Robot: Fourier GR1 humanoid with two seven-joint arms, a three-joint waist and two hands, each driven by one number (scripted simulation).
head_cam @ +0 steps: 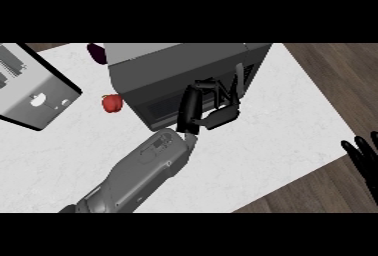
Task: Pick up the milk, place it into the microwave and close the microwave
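Milk: not showing anywhere in the head view; whether it is sitting inside the microwave [188,75] cannot be told, since the dark door front is hiding the cavity. Microwave: grey box sitting toward the far edge of the white worktop [251,145], door appearing shut or very nearly shut against the body. Left hand [210,107]: reaching in on its grey forearm from the lower edge, fingers bent and curled against the door front near its right end, holding nothing, as far as can be seen. Right hand [365,162]: resting open at the view's right edge, fingers up, over the wooden floor beyond the worktop, holding nothing. Step in hand, by judgement: the closing of the microwave, the left hand seeming to be pressing the door home; the pick and the placing are looking done, though this is resting only on the milk being out of sight. Next move, by judgement: pushing flat along the door until it is seating flush, then drawing the hand back clear of the front without catching its edge. Other items: a red fruit [111,103] lying just left of the microwave; a dark purple item [96,52] behind it at the far edge; a grey appliance [33,90] standing at far left.
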